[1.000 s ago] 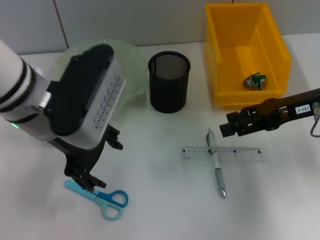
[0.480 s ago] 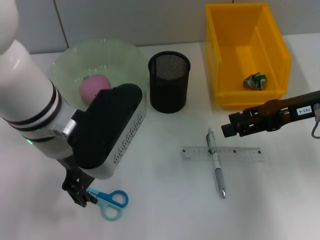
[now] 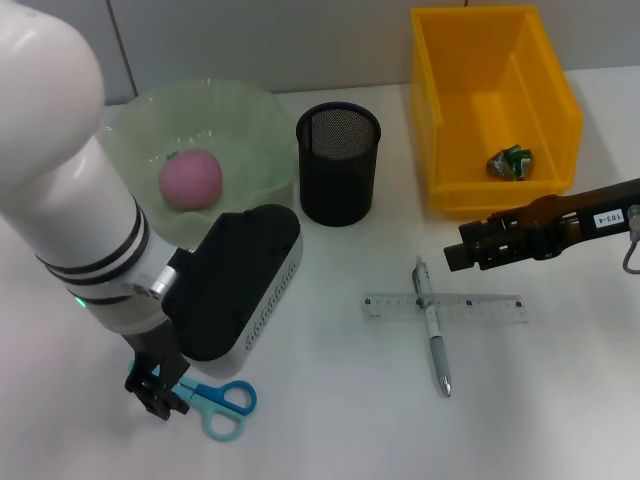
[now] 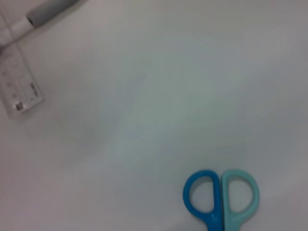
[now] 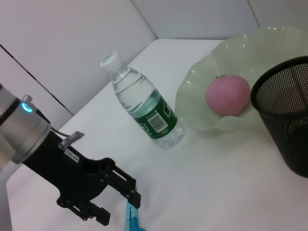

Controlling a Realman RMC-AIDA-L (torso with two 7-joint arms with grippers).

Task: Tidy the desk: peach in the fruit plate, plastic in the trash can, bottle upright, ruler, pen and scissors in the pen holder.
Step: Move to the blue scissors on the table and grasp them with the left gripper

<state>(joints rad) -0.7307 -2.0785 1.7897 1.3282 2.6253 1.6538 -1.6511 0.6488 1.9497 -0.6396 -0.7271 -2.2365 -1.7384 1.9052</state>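
The blue scissors [image 3: 222,404] lie near the table's front left, handles [image 4: 221,196] pointing right. My left gripper [image 3: 154,388] is low over their blades and open, with the light-blue blade [image 5: 131,219] between its fingers [image 5: 131,188]. A pink peach [image 3: 190,178] rests in the green fruit plate [image 3: 262,128]. The clear bottle [image 5: 143,108] stands upright to the left of the plate; the left arm hides it in the head view. A silver pen [image 3: 432,328] lies across the clear ruler [image 3: 470,308]. The black mesh pen holder [image 3: 338,164] is behind them. My right gripper [image 3: 456,257] hovers right of the pen.
A yellow bin [image 3: 560,100] at the back right holds crumpled green plastic [image 3: 510,160]. The bulky left arm [image 3: 90,230] covers much of the table's left side. A wall runs along the back.
The left arm has swung toward the front and lowered its gripper onto the scissors' blades, uncovering the plate and peach. The right gripper has hardly moved.
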